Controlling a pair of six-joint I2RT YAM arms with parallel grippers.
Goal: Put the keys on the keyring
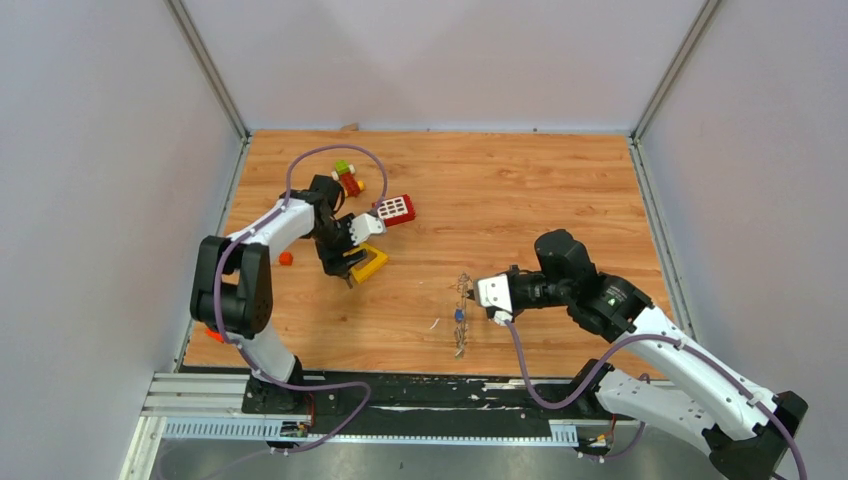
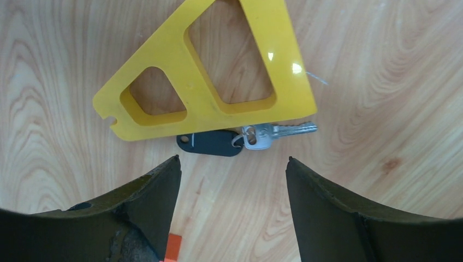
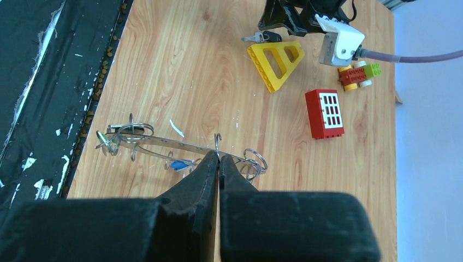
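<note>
A silver key (image 2: 273, 132) with a black tag (image 2: 210, 143) lies flat against the near edge of the yellow triangular block (image 2: 207, 71). My left gripper (image 2: 233, 159) hovers just short of it, open, with bare wood between its fingers. In the top view that gripper (image 1: 345, 270) sits beside the yellow block (image 1: 370, 264). The keyring (image 3: 164, 143) is a flat grey metal piece seen edge-on, carrying several small wire loops and a blue-headed key (image 3: 177, 164). My right gripper (image 3: 219, 156) is shut on its rim and holds it up above the table (image 1: 461, 315).
A red block with a white window (image 1: 396, 209) and a small brick car (image 1: 348, 178) lie behind the left gripper. A small orange block (image 1: 285, 258) sits left of it. White walls and metal rails enclose the wooden table (image 1: 560, 200).
</note>
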